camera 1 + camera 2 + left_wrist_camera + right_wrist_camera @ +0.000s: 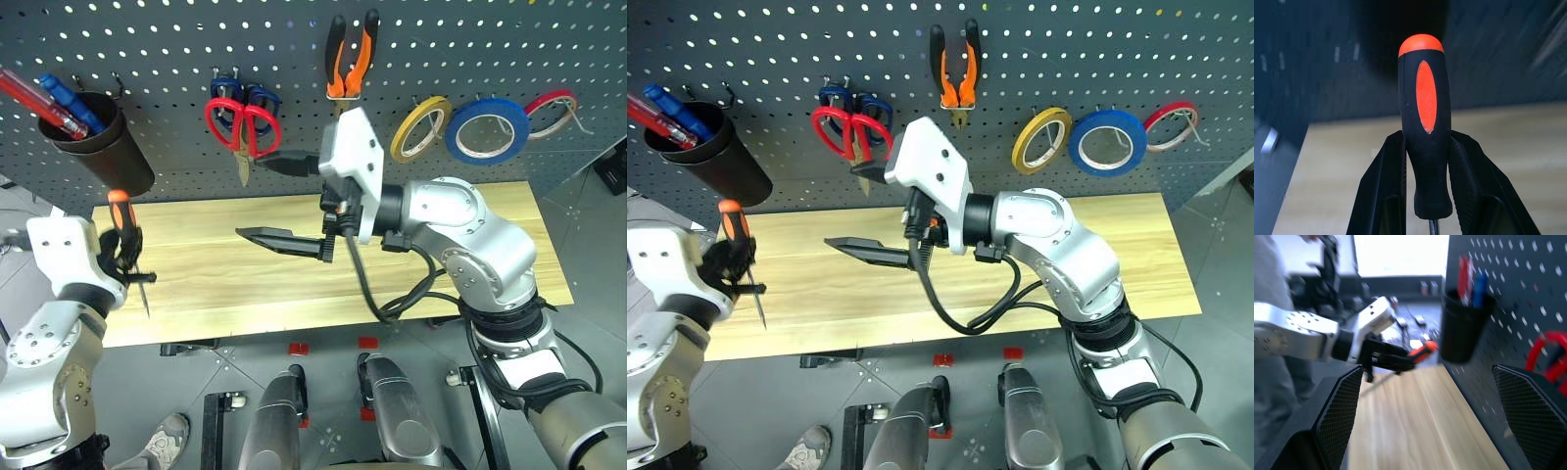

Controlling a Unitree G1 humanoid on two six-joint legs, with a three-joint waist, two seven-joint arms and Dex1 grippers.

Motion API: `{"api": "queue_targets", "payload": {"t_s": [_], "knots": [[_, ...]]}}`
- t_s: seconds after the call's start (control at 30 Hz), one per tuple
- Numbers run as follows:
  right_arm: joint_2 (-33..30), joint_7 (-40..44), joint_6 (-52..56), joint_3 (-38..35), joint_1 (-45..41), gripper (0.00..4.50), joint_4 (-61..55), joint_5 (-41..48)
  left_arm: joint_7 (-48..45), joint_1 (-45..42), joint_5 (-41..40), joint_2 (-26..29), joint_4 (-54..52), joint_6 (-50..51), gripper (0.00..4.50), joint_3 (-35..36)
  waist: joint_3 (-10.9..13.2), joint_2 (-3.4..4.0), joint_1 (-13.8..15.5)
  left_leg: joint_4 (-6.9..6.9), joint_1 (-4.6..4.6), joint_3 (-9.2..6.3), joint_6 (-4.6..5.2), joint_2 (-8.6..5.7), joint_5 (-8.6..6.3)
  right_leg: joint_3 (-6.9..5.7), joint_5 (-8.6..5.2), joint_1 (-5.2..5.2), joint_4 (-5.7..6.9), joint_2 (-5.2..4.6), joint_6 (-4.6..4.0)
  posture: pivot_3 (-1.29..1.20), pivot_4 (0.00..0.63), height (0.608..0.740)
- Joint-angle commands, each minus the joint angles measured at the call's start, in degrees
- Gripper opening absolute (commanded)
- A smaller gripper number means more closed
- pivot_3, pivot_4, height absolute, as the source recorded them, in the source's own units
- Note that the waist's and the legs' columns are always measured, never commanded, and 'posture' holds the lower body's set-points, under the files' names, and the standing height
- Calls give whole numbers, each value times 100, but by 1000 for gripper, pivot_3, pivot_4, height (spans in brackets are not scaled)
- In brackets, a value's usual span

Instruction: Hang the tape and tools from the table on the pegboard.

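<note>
My left gripper [125, 257] is shut on the screwdriver [121, 217], whose orange-and-black haft stands upright with the thin shaft pointing down, above the left end of the table [216, 284]. The left wrist view shows the haft [1425, 122] clamped between both fingers [1388, 186]. My right gripper [274, 201] hangs open over the middle of the table, pointing left, with nothing between its fingers. On the pegboard [157, 49] hang the red-looped scissors [242, 122], the pliers [351, 54] and the blue tape [487, 129].
A black cup [103, 147] with red and blue sticks hangs at the pegboard's left. Blue-looped scissors [240, 90] sit behind the red ones. A yellow tape ring [420, 127] and a red tape ring [551, 110] flank the blue tape.
</note>
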Motion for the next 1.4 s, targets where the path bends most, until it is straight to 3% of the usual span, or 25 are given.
{"api": "queue_targets", "payload": {"t_s": [0.03,0.27,0.53,0.8,0.9,1.13,1.4], "knots": [[-23,248,-121,-320,-120,4500,-30,370,-184,-394,-29,596,-473,-461,875,417,-7,-6,17,0,0,-1,-4,2,5,-3,3,-1,3,2,-5,-268,318,740],[3,33,-483,-251,-338,4500,546,-60,-756,-2137,-308,1612,607,-860,872,69,-62,-19,15,-2,-3,-11,-32,7,30,-20,13,-4,9,11,-16,-235,249,740],[180,-628,-812,-283,-715,4500,1206,-772,-1077,-3568,315,1917,2552,-2301,865,-570,-180,-36,-20,-3,-5,-3,-39,8,36,-25,15,-12,8,11,-19,-294,214,740],[225,-749,-670,-347,-670,4500,1004,-774,-851,-3988,779,1729,3501,-3297,852,-776,-249,-54,-163,0,-10,-3,-39,7,36,-27,19,-16,10,10,-23,-330,203,740],[299,-614,-351,-509,-627,4500,837,-318,-862,-4110,789,1737,3548,-3391,851,-826,-295,-79,-228,5,-12,-5,-38,7,37,-28,19,-16,13,10,-22,-333,196,740],[348,-514,-98,-625,-634,4500,729,121,-669,-3491,952,1617,3521,-3596,851,-616,-483,-56,-504,-6,-13,-12,-37,4,36,-30,20,-16,13,9,-24,-328,195,740],[382,-505,-216,-589,-692,4500,834,123,-452,-3178,1058,1589,3461,-3790,851,-554,-499,-54,-673,-3,-13,-16,-37,4,36,-29,20,-16,21,10,-24,-313,197,740]]}}
